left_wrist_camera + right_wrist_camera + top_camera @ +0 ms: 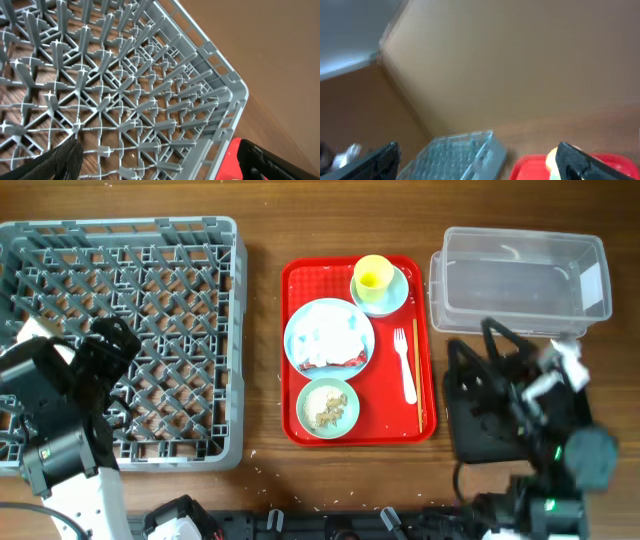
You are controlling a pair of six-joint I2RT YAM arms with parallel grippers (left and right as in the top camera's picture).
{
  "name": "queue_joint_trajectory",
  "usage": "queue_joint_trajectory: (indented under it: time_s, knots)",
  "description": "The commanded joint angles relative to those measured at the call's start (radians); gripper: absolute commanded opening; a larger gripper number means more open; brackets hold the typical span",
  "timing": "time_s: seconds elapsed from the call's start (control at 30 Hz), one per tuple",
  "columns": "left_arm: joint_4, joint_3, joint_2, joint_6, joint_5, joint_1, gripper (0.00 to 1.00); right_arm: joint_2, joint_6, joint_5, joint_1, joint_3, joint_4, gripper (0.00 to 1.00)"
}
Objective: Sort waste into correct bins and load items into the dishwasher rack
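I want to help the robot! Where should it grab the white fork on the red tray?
Probably the middle of the handle, coming straight down from above. The white fork lies flat on the red tray, tines toward the yellow cup, so the grip should close across its thin width. Careful: the chopsticks lie close beside it.

Grey lattice rack (120, 340); red tray (300, 290); yellow cup (373, 277); pale green bowl (308, 418); light blue plate (295, 340); my fingers (55, 160) black.

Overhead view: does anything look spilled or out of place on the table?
Yes. A few whitish crumbs lie loose on the wooden table, just off the near side of the red tray. Nothing else looks askew.
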Motion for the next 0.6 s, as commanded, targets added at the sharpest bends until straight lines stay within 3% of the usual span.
queue_joint_trajectory:
  time_s: [0.0, 0.13, 0.33, 0.47, 0.57]
  knots:
    - [-0.001, 0.013, 0.023, -0.01, -0.008, 0.005, 1.0, 0.253, -0.176, -0.35, 0.003, 0.195, -0.067, 1.0]
    - [0.014, 0.013, 0.029, -0.01, -0.005, 0.005, 1.0, 0.469, -0.331, -0.392, 0.082, 0.336, -0.241, 1.0]
    - [-0.001, 0.013, 0.036, -0.009, -0.006, 0.005, 1.0, 0.505, -0.452, 0.1, 0.321, 0.451, -0.546, 1.0]
    - [-0.001, 0.013, 0.036, -0.01, -0.005, 0.005, 1.0, 0.755, -0.556, 0.15, 0.393, 0.876, -0.996, 0.99]
    - [-0.001, 0.013, 0.036, -0.01, -0.006, 0.005, 1.0, 0.921, -0.476, 0.159, 0.451, 1.01, -0.99, 1.0]
